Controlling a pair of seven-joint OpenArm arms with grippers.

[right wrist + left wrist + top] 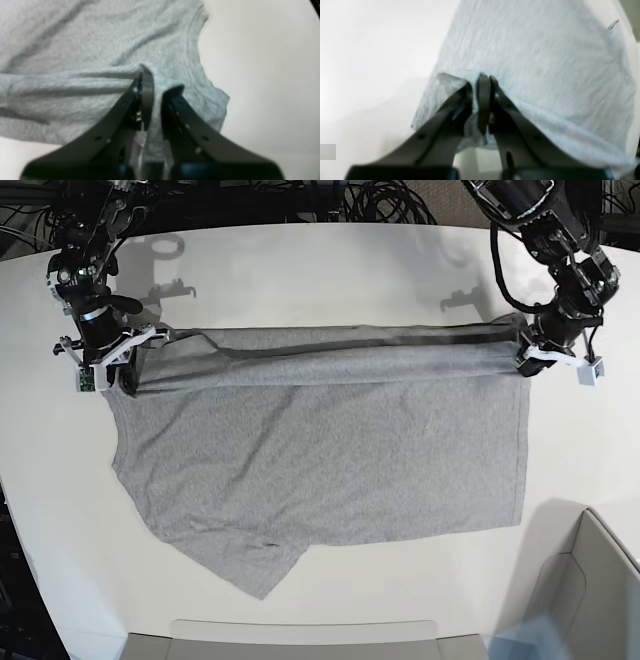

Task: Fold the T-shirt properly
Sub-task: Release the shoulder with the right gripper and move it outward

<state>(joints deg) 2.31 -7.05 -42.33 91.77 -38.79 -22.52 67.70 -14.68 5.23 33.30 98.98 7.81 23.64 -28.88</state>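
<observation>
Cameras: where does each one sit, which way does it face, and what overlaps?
Left wrist: on the left arm, looking along its left claw, shut on a raised fold of the heather-grey cotton T-shirt.
Right wrist: on the right arm, looking along its right claw, shut on shirt fabric near a sleeve.
Base: overhead, facing down on the white table, both arms at the far edge.
Shared: base shows both claws, left and right, and the whole shirt.

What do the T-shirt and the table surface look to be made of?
T-shirt: soft knit, probably cotton jersey, matte heather grey; it creases and sags between the grips. Table: smooth, hard white top, likely laminate or painted board; faint sheen with crisp shadows.
</observation>
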